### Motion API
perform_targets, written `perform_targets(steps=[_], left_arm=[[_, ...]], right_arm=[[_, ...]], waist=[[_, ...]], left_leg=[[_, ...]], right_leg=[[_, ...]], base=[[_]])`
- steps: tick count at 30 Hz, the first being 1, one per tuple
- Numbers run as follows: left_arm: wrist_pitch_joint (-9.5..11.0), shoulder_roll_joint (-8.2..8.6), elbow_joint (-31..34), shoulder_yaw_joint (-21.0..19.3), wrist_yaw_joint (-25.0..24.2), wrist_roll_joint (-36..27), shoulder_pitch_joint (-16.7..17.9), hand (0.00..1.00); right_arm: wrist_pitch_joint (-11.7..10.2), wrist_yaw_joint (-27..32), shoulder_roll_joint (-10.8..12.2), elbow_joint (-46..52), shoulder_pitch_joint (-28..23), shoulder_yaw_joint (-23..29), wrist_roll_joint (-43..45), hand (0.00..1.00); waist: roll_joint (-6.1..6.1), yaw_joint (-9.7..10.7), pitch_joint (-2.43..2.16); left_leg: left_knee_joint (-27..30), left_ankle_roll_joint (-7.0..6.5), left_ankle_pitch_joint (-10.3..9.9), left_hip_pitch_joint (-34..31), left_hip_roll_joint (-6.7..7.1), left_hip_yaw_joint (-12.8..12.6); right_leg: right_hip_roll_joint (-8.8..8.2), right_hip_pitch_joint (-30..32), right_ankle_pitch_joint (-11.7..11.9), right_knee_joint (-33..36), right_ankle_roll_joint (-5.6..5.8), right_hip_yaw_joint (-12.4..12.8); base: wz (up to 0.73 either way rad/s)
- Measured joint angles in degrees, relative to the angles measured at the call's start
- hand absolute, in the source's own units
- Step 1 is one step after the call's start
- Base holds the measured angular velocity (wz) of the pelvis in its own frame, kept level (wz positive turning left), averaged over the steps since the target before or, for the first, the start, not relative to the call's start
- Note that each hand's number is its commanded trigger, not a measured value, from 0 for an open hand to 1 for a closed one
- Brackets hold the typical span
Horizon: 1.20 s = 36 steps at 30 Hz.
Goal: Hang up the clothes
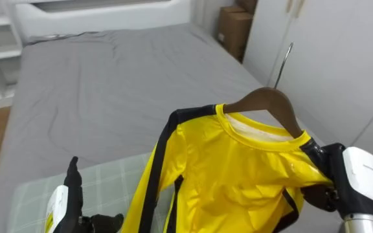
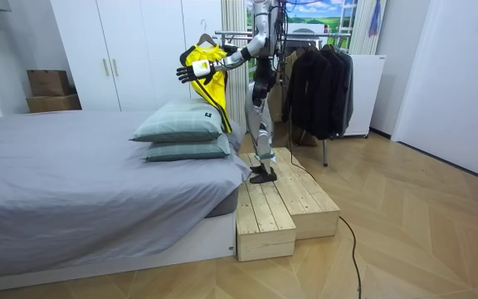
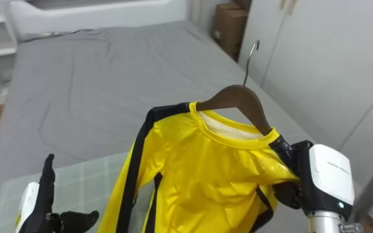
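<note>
Grey bed (image 2: 56,170) fills the room view's left, 2 pillows (image 2: 181,126) stacked at its right end.

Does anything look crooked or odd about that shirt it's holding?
Yes: the shiny yellow shirt with black stripes sits on a tilted brown wooden hanger, its hook caught on nothing, since the right hand grips one shoulder only.

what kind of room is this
Most likely a bedroom: a large bed with a grey sheet, white wardrobe doors along the wall, and a clothes rack hung with dark garments.
</note>
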State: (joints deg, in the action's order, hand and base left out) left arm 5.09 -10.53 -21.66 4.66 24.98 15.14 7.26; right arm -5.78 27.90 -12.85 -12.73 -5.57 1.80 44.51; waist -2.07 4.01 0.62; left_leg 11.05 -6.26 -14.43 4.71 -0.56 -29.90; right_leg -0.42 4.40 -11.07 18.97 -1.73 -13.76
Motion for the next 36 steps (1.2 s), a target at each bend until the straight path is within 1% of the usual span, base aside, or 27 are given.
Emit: perform_targets(steps=[1,2,3,5,7,10,11,14,15,16,17,18,19,20,21,22,23,24,25,26,27,28,29,30,31,32,36], left_arm=[[0.0,0.13,-0.6,0.1,-0.7,-0.1,0.2,0.0],[0.0,0.28,-1.2,0.6,-1.2,-1.1,0.3,0.0],[0.0,0.35,-1.7,0.7,-1.7,-1.2,0.3,0.0],[0.0,0.41,-2.7,1.1,-4.3,-1.3,0.3,0.0],[0.0,0.67,-2.7,1.1,-6.4,-1.3,0.3,0.0],[0.0,0.91,-2.8,1.1,-9.3,-2.1,0.3,0.0],[0.0,0.94,-3.0,1.1,-9.6,-2.2,0.3,0.0],[-0.8,1.03,-4.4,1.3,-10.3,-3.0,0.7,0.0],[-1.0,1.11,-4.4,1.3,-10.4,-3.6,0.9,0.0],[-1.1,1.31,-4.4,1.3,-10.5,-4.3,1.3,0.0],[-1.1,1.32,-4.6,1.3,-10.6,-4.3,1.4,0.0],[-1.1,1.34,-4.8,1.3,-10.6,-4.3,1.4,0.0],[-1.1,1.58,-5.0,1.5,-10.7,-4.3,1.7,0.0],[-1.1,1.72,-5.0,2.5,-10.9,-4.4,1.8,0.0],[-1.0,1.89,-5.0,3.2,-11.1,-4.4,1.8,0.0],[-0.9,2.41,-5.1,4.3,-11.7,-4.3,1.7,0.0],[-0.9,2.64,-5.0,5.0,-12.0,-4.3,1.6,0.0],[-0.6,3.23,-5.2,5.9,-12.3,-4.3,1.6,0.0],[-0.5,3.66,-5.4,6.6,-12.5,-4.3,1.6,0.0],[-0.5,3.88,-5.5,6.8,-12.7,-4.3,1.6,0.0],[-0.3,4.32,-5.5,7.1,-12.8,-4.3,1.5,0.0],[0.1,4.32,-5.4,7.2,-13.0,-4.3,1.4,0.0],[0.2,4.31,-5.4,7.3,-13.1,-4.3,1.2,0.0],[0.3,4.41,-5.3,7.5,-13.2,-4.2,0.9,0.0],[0.3,4.39,-5.4,7.7,-13.4,-4.2,1.1,0.0],[0.3,4.33,-5.4,8.3,-13.4,-4.1,0.9,0.0],[0.4,4.11,-5.6,10.8,-13.4,-4.2,0.3,0.0]], right_arm=[[-0.1,0.4,-0.1,-0.4,-0.1,0.0,0.0,1.0],[-0.3,1.0,-0.3,-1.0,0.0,0.0,0.0,1.0],[-0.5,1.3,-0.3,-1.5,0.1,-0.1,0.0,1.0],[-0.7,2.0,-0.3,-3.9,-0.1,-0.8,0.0,1.0],[-0.6,1.9,-0.3,-5.0,-0.2,-0.8,-0.1,1.0],[-0.6,1.9,-0.2,-5.0,-0.1,-0.8,0.0,1.0],[-0.7,1.9,-0.2,-5.0,-0.1,-0.8,0.1,1.0],[-1.0,1.8,0.8,-2.4,-0.1,-0.8,0.9,1.0],[-1.2,1.8,0.9,-1.7,-0.1,-0.8,1.0,1.0],[-1.6,1.8,0.9,-0.3,-0.1,-0.9,1.1,1.0],[-2.2,1.9,1.0,0.7,0.0,-1.2,1.1,1.0],[-2.6,1.9,1.0,0.9,0.3,-1.4,1.3,1.0],[-3.5,1.9,0.8,0.9,1.5,-2.3,1.9,1.0],[-4.4,2.1,0.7,0.9,2.2,-2.7,2.7,1.0],[-4.5,2.4,0.7,0.9,2.2,-2.9,3.1,1.0],[-4.5,2.6,1.0,0.9,2.2,-3.1,3.5,1.0],[-4.5,2.6,0.9,0.9,2.2,-3.2,3.6,1.0],[-4.5,2.6,0.8,0.9,2.3,-3.6,4.0,1.0],[-4.5,2.6,0.7,1.3,2.4,-4.2,4.6,1.0],[-4.5,2.6,0.5,1.5,2.3,-4.6,4.6,1.0],[-4.7,2.6,-0.1,1.9,2.3,-5.3,4.6,1.0],[-4.7,2.6,-0.2,2.3,2.3,-5.6,4.7,1.0],[-4.6,2.6,-0.3,2.6,2.3,-5.6,5.2,1.0],[-4.6,2.6,-0.6,3.5,2.3,-5.6,5.9,1.0],[-4.7,2.6,-0.3,3.9,2.3,-5.6,6.8,1.0],[-4.7,3.0,-0.2,4.4,2.3,-5.6,7.6,1.0],[-4.9,5.0,-0.3,5.0,2.3,-5.6,7.6,1.0]], waist=[[-0.08,-0.7,-0.04],[-0.05,-1.4,-0.04],[-0.05,-1.6,-0.04],[-0.34,-1.2,-0.23],[-0.61,-0.7,-0.15],[-0.89,-0.5,-0.18],[-1.01,-0.6,-0.22],[-1.34,0.7,-0.2],[-1.24,1.0,-0.16],[-0.97,0.9,-0.1],[-1.12,0.7,-0.1],[-1.29,0.1,-0.22],[-0.89,-0.1,-0.02],[-0.22,0.5,0.25],[-0.07,0.5,0.28],[-0.35,0.6,0.46],[-0.52,0.5,0.52],[-0.98,0.0,0.44],[-1.17,-0.4,0.45],[-0.87,-0.2,0.24],[-0.84,0.0,0.19],[-0.36,-0.4,-0.08],[-0.19,-0.4,-0.18],[-0.05,-0.6,-0.21],[-0.33,-0.6,-0.4],[-0.73,-0.3,-0.44],[-0.65,0.7,-0.4]], left_leg=[[0.9,0.17,-0.5,0.0,-0.46,-3.2],[2.0,0.42,-1.5,0.3,-0.67,-5.9],[2.3,0.62,-2.0,0.6,-0.77,-6.9],[2.8,1.15,-3.0,1.4,-1.15,-9.7],[3.9,1.44,-3.6,1.5,-1.73,-11.4],[5.6,2.18,-4.8,2.0,-2.92,-13.9],[6.3,2.39,-5.0,2.0,-3.25,-14.4],[9.4,3.87,-7.2,2.6,-5.14,-17.2],[10.8,4.18,-7.7,2.6,-5.94,-17.8],[14.4,5.09,-8.9,2.6,-7.81,-19.0],[19.0,5.68,-9.4,2.3,-9.7,-18.9],[22.1,5.68,-9.3,1.6,-10.72,-17.7],[28.4,5.67,-8.4,-0.2,-12.32,-13.0],[33.5,5.81,-7.0,-2.7,-13.06,-7.5],[34.6,6.1,-6.8,-3.6,-12.71,-5.0],[33.9,6.15,-6.9,-5.1,-11.9,-0.8],[33.1,6.19,-6.8,-5.8,-11.53,1.0],[30.3,6.37,-6.7,-7.1,-10.51,4.5],[26.0,7.42,-6.1,-7.7,-8.76,8.5],[23.4,7.64,-6.0,-7.9,-7.55,11.3],[18.5,8.04,-5.5,-7.7,-5.22,15.8],[14.2,8.22,-4.9,-6.9,-3.15,18.8],[12.2,7.95,-4.4,-7.0,-2.39,20.0],[8.7,7.65,-1.6,-7.3,-1.51,22.2],[8.2,6.54,0.3,-6.5,-1.4,22.1],[7.0,6.46,0.3,-5.0,-0.96,21.8],[5.1,5.8,-0.1,-3.1,-0.51,19.0]], right_leg=[[-1.51,1.8,-0.4,2.7,0.67,-2.0],[-4.04,2.8,-0.3,4.4,0.67,-4.5],[-5.12,3.3,-0.3,5.2,0.65,-5.9],[-5.97,4.7,-0.3,7.1,0.56,-8.5],[-6.42,5.2,-0.3,8.0,0.53,-10.4],[-6.29,5.6,-0.5,8.9,0.06,-11.6],[-6.07,5.6,-0.5,8.8,-0.43,-11.6],[-5.03,5.2,-1.8,8.7,-3.1,-12.3],[-4.68,5.1,-2.2,8.8,-3.61,-12.1],[-3.21,5.2,-3.0,8.9,-3.48,-9.9],[-1.78,5.3,-3.8,9.1,-4.04,-7.4],[-1.17,5.5,-3.8,9.3,-4.48,-6.0],[0.0,5.3,-3.6,9.7,-5.57,-3.5],[0.54,4.4,-3.3,10.0,-5.73,-2.0],[0.72,4.2,-3.4,10.1,-5.7,-0.9],[1.23,4.2,-3.6,10.1,-5.35,2.3],[1.27,4.4,-3.4,10.1,-5.15,3.8],[1.54,4.8,-3.2,9.6,-4.7,7.4],[1.84,4.9,-2.8,8.9,-4.29,10.7],[2.18,4.9,-2.3,8.2,-3.87,12.0],[3.31,5.1,-0.6,6.4,-3.44,14.9],[4.59,5.3,0.9,5.3,-3.85,18.1],[5.1,5.4,1.3,5.0,-3.84,19.2],[6.21,6.0,1.7,5.0,-3.55,21.2],[6.96,6.1,1.8,5.3,-3.37,22.9],[7.2,6.0,1.9,5.2,-3.03,24.1],[7.79,5.6,2.3,4.1,-2.2,26.4]], base=[[-1.44],[-1.26],[-1.02],[-0.72],[-0.53],[-0.41],[-0.45],[-0.46],[-0.53],[-0.72],[-0.89],[-1.18],[-1.24],[-1.16],[-0.96],[-0.78],[-1.22],[-1.43],[-1.39],[-1.27],[-1.3],[-1.35],[-1.32],[-1.16],[-1.22],[-0.82],[-0.43]])
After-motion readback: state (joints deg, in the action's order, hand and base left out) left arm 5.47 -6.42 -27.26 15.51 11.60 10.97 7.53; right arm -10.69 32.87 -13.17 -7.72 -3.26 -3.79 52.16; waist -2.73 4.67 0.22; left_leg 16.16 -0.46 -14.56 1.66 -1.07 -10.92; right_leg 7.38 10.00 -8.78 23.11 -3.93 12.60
